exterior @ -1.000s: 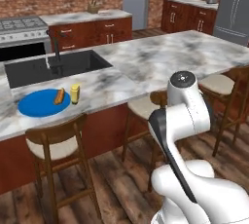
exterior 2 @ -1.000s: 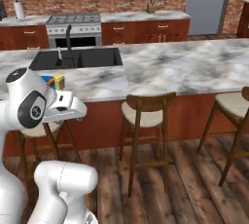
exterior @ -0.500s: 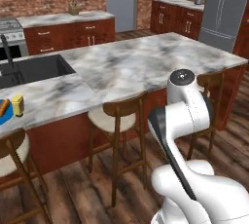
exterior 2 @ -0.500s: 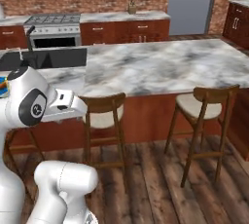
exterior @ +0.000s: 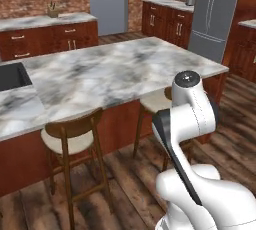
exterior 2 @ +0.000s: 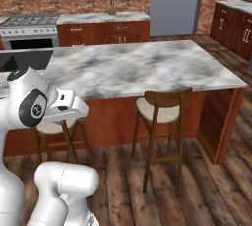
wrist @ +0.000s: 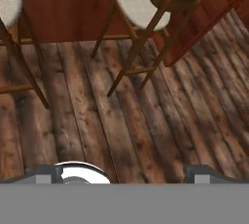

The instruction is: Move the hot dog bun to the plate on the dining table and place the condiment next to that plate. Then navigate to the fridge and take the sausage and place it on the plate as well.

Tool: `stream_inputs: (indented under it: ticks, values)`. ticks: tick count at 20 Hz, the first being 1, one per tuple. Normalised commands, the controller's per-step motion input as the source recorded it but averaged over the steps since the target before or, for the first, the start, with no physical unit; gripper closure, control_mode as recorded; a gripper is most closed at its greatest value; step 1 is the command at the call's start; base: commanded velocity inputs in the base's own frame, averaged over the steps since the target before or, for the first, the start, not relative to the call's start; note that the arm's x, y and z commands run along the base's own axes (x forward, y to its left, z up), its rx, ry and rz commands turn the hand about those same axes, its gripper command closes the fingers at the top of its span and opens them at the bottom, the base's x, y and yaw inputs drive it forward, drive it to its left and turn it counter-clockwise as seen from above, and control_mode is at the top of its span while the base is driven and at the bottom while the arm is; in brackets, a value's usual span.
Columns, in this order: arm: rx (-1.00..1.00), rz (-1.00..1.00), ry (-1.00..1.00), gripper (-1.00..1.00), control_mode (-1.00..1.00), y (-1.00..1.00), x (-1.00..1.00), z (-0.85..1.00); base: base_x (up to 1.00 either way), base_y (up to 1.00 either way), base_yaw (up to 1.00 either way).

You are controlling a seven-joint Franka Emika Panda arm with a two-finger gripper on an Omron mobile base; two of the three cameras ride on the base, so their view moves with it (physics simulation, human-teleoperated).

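Observation:
The dining table [exterior: 115,74] is the long marble-topped island, and it also crosses the right base view [exterior 2: 138,68]. The grey fridge [exterior: 216,19] with thin vertical handles stands at the far right behind the island. In the hand view my gripper [wrist: 121,174] points down at the wooden floor, open, its fingertips [wrist: 197,172] wide apart with nothing between them. The hot dog bun, the plate, the condiment and the sausage are out of view.
Wooden stools [exterior: 70,141] [exterior: 155,101] [exterior 2: 162,109] stand along the island's near side, two showing in the hand view [wrist: 146,4]. The black sink's corner [exterior: 10,76] is at the left edge. Brown cabinets [exterior 2: 103,31] line the back wall. The island's end panel [exterior 2: 224,122] is to the right.
The whole scene has slid left, so the base has driven right along the island. The blue plate with bun and yellow bottle left the left edge. The gripper stayed open.

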Motion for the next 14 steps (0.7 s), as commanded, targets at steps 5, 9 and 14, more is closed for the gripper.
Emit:
stream_inputs:
  ticks: [5,9,14]
  values:
    - [0.0,0.0,0.0,-1.0,1.0,0.0,0.0,0.0,0.19,-1.0,-0.03]
    - [0.0,0.0,0.0,-1.0,1.0,0.0,0.0,0.0,0.24,-1.0,-0.01]
    - [0.0,0.0,0.0,-1.0,1.0,0.0,0.0,0.0,0.3,-1.0,0.0]
